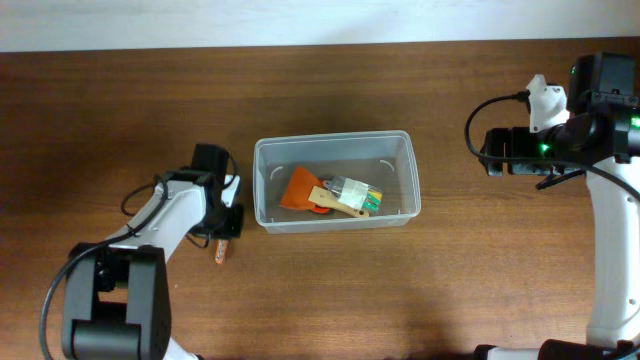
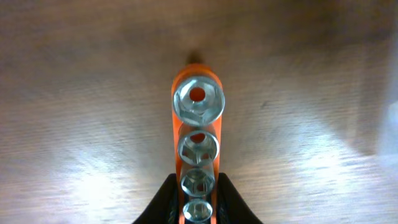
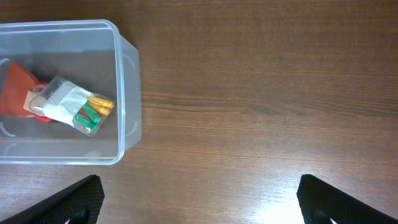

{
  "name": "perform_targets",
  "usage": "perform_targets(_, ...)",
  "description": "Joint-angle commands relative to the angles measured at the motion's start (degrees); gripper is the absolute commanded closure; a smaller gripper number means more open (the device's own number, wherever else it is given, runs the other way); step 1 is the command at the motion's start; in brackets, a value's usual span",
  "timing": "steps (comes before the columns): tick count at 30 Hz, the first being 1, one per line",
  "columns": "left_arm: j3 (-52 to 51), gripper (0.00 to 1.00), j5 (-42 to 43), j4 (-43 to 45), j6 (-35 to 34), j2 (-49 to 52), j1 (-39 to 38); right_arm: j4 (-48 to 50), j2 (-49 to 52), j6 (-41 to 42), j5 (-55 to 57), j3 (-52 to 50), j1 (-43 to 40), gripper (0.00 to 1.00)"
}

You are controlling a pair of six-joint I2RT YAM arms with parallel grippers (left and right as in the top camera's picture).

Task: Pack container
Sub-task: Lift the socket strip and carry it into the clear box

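Note:
The clear plastic container (image 1: 262, 196) stands mid-table and also shows in the right wrist view (image 3: 122, 81). It holds an orange scraper (image 1: 298, 187) and a clear packet of green and yellow pieces (image 1: 352, 194) (image 3: 79, 107). My left gripper (image 1: 229, 228) is just left of the container, low over the table. Its fingers (image 2: 198, 205) are closed on the sides of an orange rail of metal sockets (image 2: 198, 102), whose end shows in the overhead view (image 1: 221, 251). My right gripper (image 1: 490, 150) is wide open and empty (image 3: 199, 199), above the table to the right of the container.
The wooden table (image 1: 460, 290) runs to a white wall strip at the back edge. The left arm's base (image 1: 110, 310) stands at the front left, and the right arm's base and cables (image 1: 610, 250) stand at the right.

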Motion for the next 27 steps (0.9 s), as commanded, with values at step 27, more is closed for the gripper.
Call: perform_targets(27,21.97,0.98,11.52,2.75,43.63,5.35,-19.78,-0.04,-0.02,0.68,-0.74,-0.35,-0.37,0.01)
